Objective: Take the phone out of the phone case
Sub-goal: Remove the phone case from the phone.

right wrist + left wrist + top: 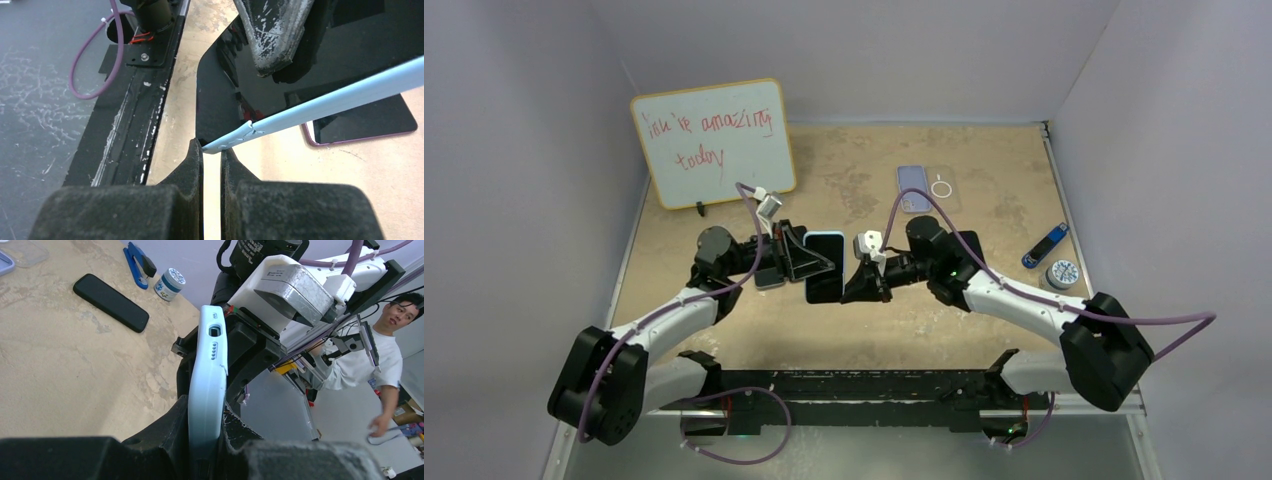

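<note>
I see the left gripper (808,260) clamped on the phone case (207,390), phone (824,272) still inside, mid-frame in the top view; right gripper (211,156) clenched, case edge at its tips

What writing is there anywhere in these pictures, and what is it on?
"amazing today", red marker, on the whiteboard; first word unclear, perhaps "you're".
Print on the small round tin: too blurred to read.
White print on the black motor housing: too small.
</note>
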You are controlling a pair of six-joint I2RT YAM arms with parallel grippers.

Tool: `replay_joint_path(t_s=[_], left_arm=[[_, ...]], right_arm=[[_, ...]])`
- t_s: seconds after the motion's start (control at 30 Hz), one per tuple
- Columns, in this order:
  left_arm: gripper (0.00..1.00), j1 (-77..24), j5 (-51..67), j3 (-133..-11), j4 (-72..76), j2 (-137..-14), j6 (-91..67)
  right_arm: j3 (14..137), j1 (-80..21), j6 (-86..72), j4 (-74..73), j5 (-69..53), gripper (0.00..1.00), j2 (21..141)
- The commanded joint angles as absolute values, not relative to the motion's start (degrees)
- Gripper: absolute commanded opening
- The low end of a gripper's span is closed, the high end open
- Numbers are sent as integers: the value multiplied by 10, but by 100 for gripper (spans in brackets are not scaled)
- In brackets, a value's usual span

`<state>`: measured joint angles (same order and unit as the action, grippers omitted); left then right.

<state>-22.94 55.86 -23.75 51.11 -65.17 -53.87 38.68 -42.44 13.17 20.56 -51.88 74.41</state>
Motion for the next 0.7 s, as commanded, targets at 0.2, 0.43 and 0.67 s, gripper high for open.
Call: replay_joint_path(t_s=[0.2,0.43,0.67], left_arm=[[0,-241,549,-275,545,-661,-650],[0,-241,553,-275,554,-675,-658],[0,-241,558,-268,593,-691,-685]], right_arm=[[393,-440,279,246,-403,0,737],[406,-440,298,236,-383,0,750],[406,-440,302,251,-363,0,753]])
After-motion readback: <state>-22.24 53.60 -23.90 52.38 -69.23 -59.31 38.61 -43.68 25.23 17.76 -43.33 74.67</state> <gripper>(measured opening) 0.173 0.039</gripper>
